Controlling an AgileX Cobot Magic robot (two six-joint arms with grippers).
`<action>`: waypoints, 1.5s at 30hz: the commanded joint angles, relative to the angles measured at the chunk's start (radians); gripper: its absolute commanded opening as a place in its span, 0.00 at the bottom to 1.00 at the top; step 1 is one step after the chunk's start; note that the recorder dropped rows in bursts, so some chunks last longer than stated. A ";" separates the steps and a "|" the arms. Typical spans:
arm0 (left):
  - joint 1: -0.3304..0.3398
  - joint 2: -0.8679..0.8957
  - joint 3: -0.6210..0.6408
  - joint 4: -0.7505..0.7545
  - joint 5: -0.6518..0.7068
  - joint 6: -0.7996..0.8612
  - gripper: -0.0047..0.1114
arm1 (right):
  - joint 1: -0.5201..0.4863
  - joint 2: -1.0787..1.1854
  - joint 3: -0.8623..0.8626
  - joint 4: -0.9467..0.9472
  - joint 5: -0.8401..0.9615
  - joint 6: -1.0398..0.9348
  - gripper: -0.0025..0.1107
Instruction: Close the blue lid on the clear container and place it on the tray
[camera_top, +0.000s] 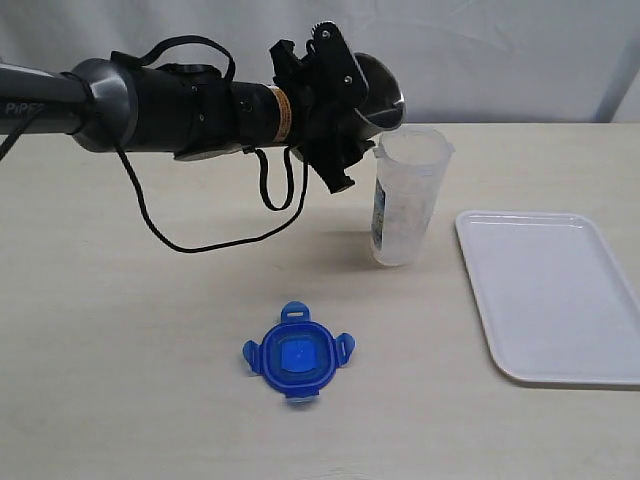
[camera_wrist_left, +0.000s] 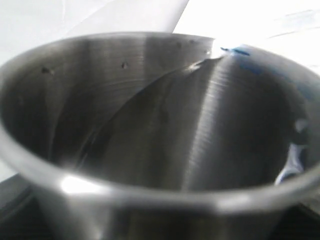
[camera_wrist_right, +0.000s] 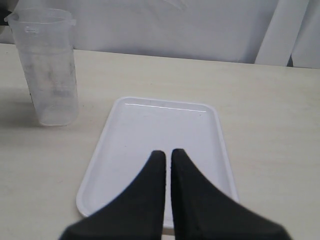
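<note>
The blue lid (camera_top: 298, 355) lies on the table (camera_top: 120, 330), nearest. Behind it, the clear container (camera_top: 405, 200) stands uncapped beside the tray (camera_top: 545, 290), over which the right gripper (camera_wrist_right: 166, 160) hangs pinched closed, empty. The left gripper (camera_top: 355, 102) clasps a steel cup (camera_top: 388, 95) tilted at the container's rim; the cup holds clear liquid.

The blue lid (camera_top: 297, 355) lies flat; the clear container (camera_top: 405, 195) stands open, seemingly empty, beside the tray (camera_top: 555, 295).

I see a steel cup (camera_top: 383, 92) up in the air, tipped far over above the pale table (camera_top: 120, 350). The left wrist view looks straight into its shiny brushed inside. White cloth backdrop (camera_top: 500, 50) hangs behind.
</note>
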 joint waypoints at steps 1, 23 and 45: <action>0.000 -0.015 -0.018 -0.007 -0.014 0.023 0.04 | -0.007 -0.004 0.003 -0.006 -0.004 0.000 0.06; 0.000 -0.015 -0.018 -0.007 0.035 0.093 0.04 | -0.007 -0.004 0.003 -0.006 -0.004 0.000 0.06; 0.000 -0.015 -0.018 -0.007 0.060 0.121 0.04 | -0.007 -0.004 0.003 -0.006 -0.004 0.000 0.06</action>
